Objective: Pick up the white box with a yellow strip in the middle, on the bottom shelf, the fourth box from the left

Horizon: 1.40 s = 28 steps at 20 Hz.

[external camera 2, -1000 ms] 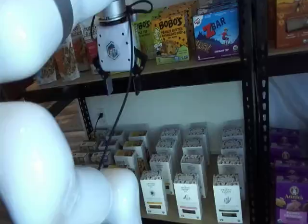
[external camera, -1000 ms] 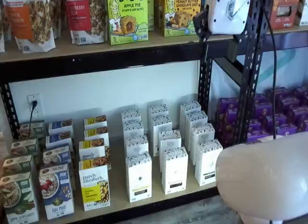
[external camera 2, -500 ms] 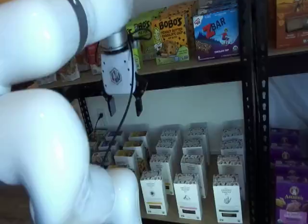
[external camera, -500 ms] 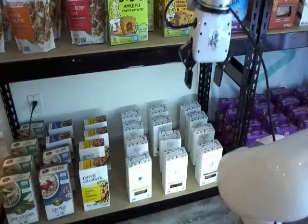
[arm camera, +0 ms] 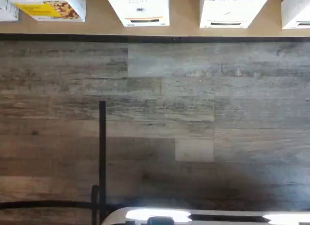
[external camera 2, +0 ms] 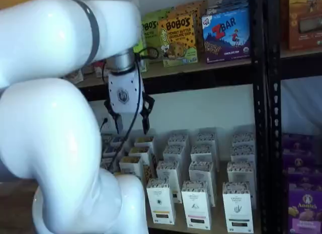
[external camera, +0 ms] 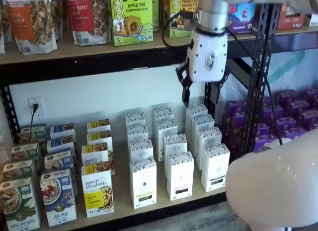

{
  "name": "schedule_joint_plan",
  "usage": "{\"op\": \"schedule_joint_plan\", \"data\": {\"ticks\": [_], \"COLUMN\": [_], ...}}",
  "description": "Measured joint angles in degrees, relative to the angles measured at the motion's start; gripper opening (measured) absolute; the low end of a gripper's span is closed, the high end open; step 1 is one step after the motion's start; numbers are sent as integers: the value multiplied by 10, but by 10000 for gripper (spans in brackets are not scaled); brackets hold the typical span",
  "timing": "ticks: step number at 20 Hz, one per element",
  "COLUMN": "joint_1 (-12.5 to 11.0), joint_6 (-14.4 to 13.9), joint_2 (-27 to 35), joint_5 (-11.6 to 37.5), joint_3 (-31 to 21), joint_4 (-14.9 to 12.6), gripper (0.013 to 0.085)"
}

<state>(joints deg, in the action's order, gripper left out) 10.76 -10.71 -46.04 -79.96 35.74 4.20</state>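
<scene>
Since half a second ago, my pincer (external camera: 200, 95) has come down and to the left in a shelf view, from in front of the black upright to a spot above the rows of white cartons; in both shelf views it now hangs below the upper board. Its two black fingers (external camera 2: 118, 122) stand with a plain gap between them, wide apart, and hold nothing.

I locate the white box (external camera: 143, 182) below the pincer and to its left, at the front of its row on the bottom shelf (external camera: 124, 203), standing upright. A dark label and a thin pale strip show low on its front. It is well apart from the fingers and untouched. Just beside it, farther left of the pincer, stands the purely elizabeth box (external camera: 98, 192) with a yellow lower half. On its other side stands a like white carton (external camera: 180, 175).

I read the wrist view as facing the grey plank floor (arm camera: 193, 123), with the shelf's front edge and the white box (arm camera: 139, 8) showing beyond it.
</scene>
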Motion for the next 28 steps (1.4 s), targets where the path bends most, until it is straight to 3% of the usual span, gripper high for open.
{"op": "schedule_joint_plan", "data": {"ticks": [9,21,28], "joint_1": [17,33,41], "joint_6": [-12,-31,-51], "joint_2": [38,103,152], "joint_5": [105,215,279], "joint_3": [-57,-94,-107], "joint_4": [-5,-21,-47], "gripper": [850,850,850]}}
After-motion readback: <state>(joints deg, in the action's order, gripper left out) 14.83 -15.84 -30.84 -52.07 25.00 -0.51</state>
